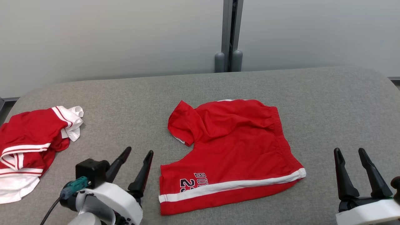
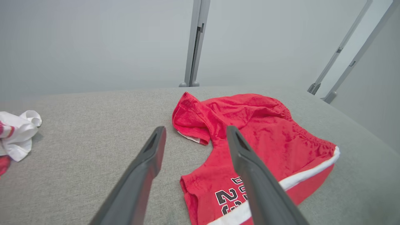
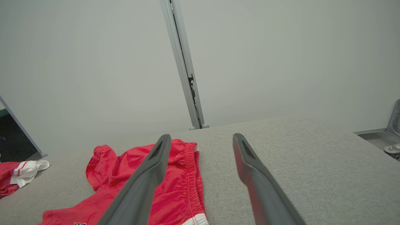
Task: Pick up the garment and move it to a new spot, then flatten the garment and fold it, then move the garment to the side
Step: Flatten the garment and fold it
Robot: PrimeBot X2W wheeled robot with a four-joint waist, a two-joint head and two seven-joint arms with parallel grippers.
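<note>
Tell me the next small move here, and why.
Probably reach the left gripper forward to the doubled-over leg of the red shorts and pull it out flat. The shorts lie on the grey surface with that leg folded back; its jaws and those of the right gripper stand open, empty.

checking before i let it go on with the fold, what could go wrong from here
1. The red shorts are not flat: one leg lies flipped over the body, so folding now may trap that bunch.
2. The left gripper and right gripper stand open, off the cloth; a pinch at the doubled part might catch one layer only.
3. A second garment lies to the left; moving the shorts there could tangle them.
</note>
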